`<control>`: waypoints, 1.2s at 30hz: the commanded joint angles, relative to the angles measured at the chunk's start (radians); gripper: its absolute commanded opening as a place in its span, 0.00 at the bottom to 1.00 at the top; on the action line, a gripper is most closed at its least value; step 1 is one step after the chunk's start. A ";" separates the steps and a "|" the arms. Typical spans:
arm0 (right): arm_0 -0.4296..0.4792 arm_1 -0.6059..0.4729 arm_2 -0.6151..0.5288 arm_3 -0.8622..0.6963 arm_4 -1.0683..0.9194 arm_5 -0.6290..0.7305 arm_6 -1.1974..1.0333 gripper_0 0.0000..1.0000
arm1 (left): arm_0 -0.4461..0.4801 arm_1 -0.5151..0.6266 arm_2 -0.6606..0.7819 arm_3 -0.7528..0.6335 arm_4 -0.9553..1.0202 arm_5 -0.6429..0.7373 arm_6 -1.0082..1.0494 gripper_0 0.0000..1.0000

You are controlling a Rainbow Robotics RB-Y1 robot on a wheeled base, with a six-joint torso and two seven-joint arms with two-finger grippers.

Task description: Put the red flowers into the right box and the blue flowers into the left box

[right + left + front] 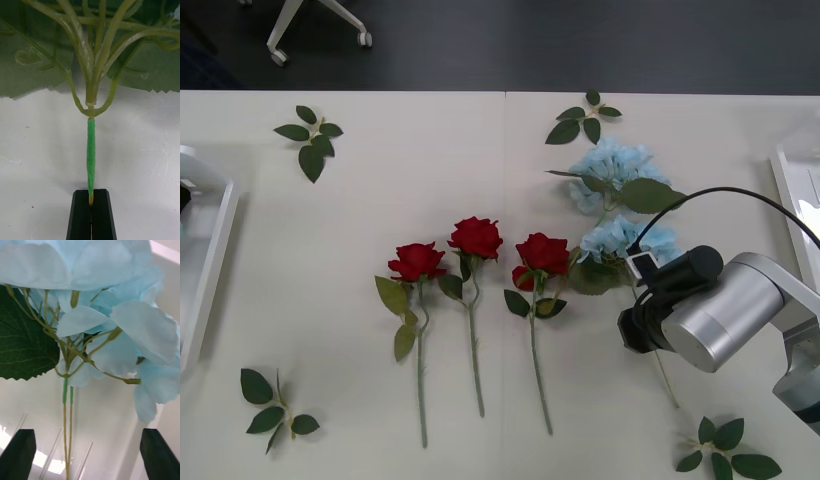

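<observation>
The right gripper (90,200), black fingers closed on a blue flower's (617,240) thin stem (90,157), suits this light, floppy item; the left gripper (88,455) is held wide.

You see the blue flowers (112,296) with thin, cloth-like matt petals and waxy plastic stems. The red flowers (476,238) look like soft, velvety fabric. The bench (380,180) is smooth, matt white. The right gripper (91,215) has matt black fingers (80,217); its wrist housing (725,315) is brushed silver metal.
</observation>
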 commanded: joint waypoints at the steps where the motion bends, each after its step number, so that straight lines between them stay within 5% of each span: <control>1: -0.046 -0.011 -0.012 -0.018 -0.010 0.002 0.041 0.00 | 0.058 0.051 -0.013 -0.105 0.027 0.060 -0.047 1.00; 21: -0.106 -0.426 -0.414 -0.504 -0.642 0.480 0.091 0.00 | 0.067 0.028 -0.165 -0.568 0.196 0.558 0.263 1.00; 30: -0.104 -0.535 -0.420 -0.614 -0.819 0.121 0.173 0.00 | 0.067 -0.162 -0.228 -0.722 0.104 0.661 0.246 1.00; 36: -0.104 -0.542 -0.402 -0.611 -0.905 -0.084 0.308 0.00 | 0.064 -0.179 -0.257 -0.736 0.150 0.661 0.110 1.00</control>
